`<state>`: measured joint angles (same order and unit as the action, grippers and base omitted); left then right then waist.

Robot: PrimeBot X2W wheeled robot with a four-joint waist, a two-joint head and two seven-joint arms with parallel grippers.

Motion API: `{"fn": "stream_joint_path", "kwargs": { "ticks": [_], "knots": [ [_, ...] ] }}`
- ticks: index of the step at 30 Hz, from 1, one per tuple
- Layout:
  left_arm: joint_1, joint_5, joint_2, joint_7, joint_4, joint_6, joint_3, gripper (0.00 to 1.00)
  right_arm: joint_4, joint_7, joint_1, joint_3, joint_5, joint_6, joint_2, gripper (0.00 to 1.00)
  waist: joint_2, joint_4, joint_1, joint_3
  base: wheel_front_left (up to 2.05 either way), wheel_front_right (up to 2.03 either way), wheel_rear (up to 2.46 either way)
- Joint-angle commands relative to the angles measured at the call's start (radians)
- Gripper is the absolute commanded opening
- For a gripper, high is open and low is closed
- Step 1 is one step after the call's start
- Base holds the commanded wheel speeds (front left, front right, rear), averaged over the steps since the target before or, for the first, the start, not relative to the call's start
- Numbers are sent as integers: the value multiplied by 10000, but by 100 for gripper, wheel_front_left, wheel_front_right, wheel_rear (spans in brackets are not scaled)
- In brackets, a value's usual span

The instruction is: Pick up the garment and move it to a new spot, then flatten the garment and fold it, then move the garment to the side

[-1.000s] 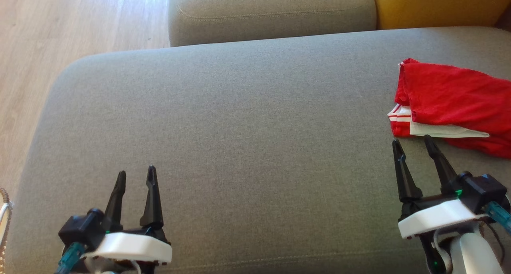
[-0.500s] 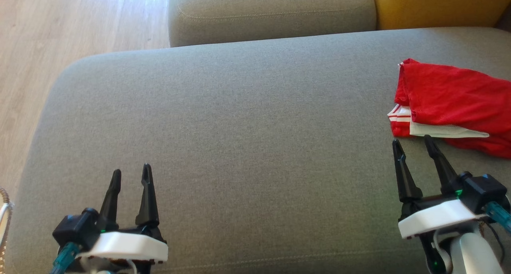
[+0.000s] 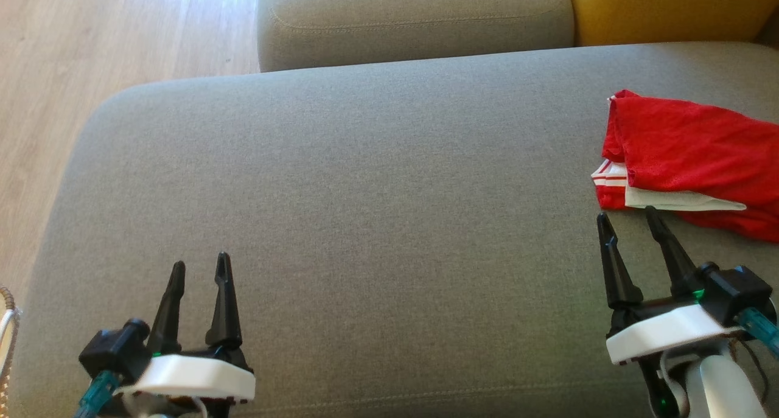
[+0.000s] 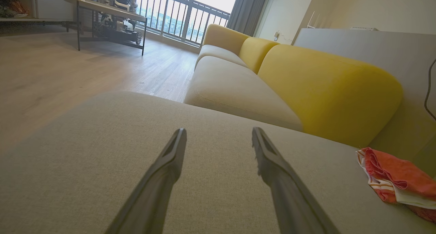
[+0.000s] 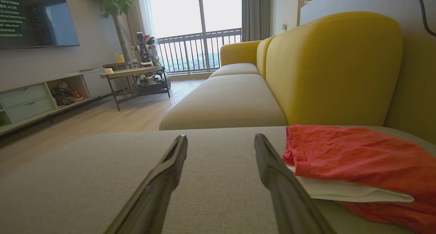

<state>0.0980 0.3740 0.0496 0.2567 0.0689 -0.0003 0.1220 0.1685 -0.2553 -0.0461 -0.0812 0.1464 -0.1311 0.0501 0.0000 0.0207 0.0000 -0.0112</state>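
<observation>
- The red fabric garment with white layers and a red-and-white striped trim [image 3: 688, 156] lies at the right end of the broad grey upholstered sofa cushion [image 3: 377, 181]. It is bunched into a stacked, roughly folded pile, and its right part runs out of the head view.
- Right gripper [image 3: 627, 214]: the jaws are spread wide with nothing between them. They sit just near-left of the pile, fingers pointing far.
- Its right fingertip ends just beside the white layer on the pile's near edge. You can't tell from these views whether it touches.
- Left gripper [image 3: 201, 260]: the jaws are also wide apart and empty, at the near left of the cushion and well apart from the garment.
- Key relation: the garment lies far and right of the right jaws, and far to the right of the left jaws across bare cushion. The right arm is much the nearer.
- Long axis: as far as you can see it, the pile runs left to right, angling nearer toward the right. That puts it roughly across the right fingers' line.
- Nearest edge for those jaws is the near-left corner, where the striped trim and white layer stick out under the red top layer.
- Stage is ambiguous. This fits a loose pile waiting at the right end, or a folded one already set to the side. Judge it yourself before you command anything.
</observation>
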Motion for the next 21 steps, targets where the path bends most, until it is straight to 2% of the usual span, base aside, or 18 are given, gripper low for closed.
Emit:
{"fn": "stream_joint_path", "kwargs": {
  "ticks": [1, 2, 3, 8, 21],
  "knots": [
    [-394, 10, 6, 51, -338, -39, -336, 100, -289, -65, -251, 272, 65, 4, 1, 100, 0, 6, 0, -1, 0, 0, 0],
    [-389, 33, 6, 51, -344, -34, -339, 100, -288, -65, -250, 276, 74, 4, 1, 100, 0, 10, 0, -3, 0, 0, 0],
    [0, 14, 0, 0, -2, -1, 0, 0, 2, 2, -1, 2, 49, 0, 0, 0, 0, 9, 0, -4, 0, 0, 0],
    [297, 69, -10, -23, 776, 1, 52, 0, 791, 35, 327, -3, 107, 0, -15, 0, 0, 9, 2, -4, 0, 0, 0],
    [75, 1319, 47, -319, 875, -122, -106, 0, 791, 392, 234, -37, 1508, 0, -14, 0, 0, -12, 1, 10, 0, 0, 0]
  ]
}}
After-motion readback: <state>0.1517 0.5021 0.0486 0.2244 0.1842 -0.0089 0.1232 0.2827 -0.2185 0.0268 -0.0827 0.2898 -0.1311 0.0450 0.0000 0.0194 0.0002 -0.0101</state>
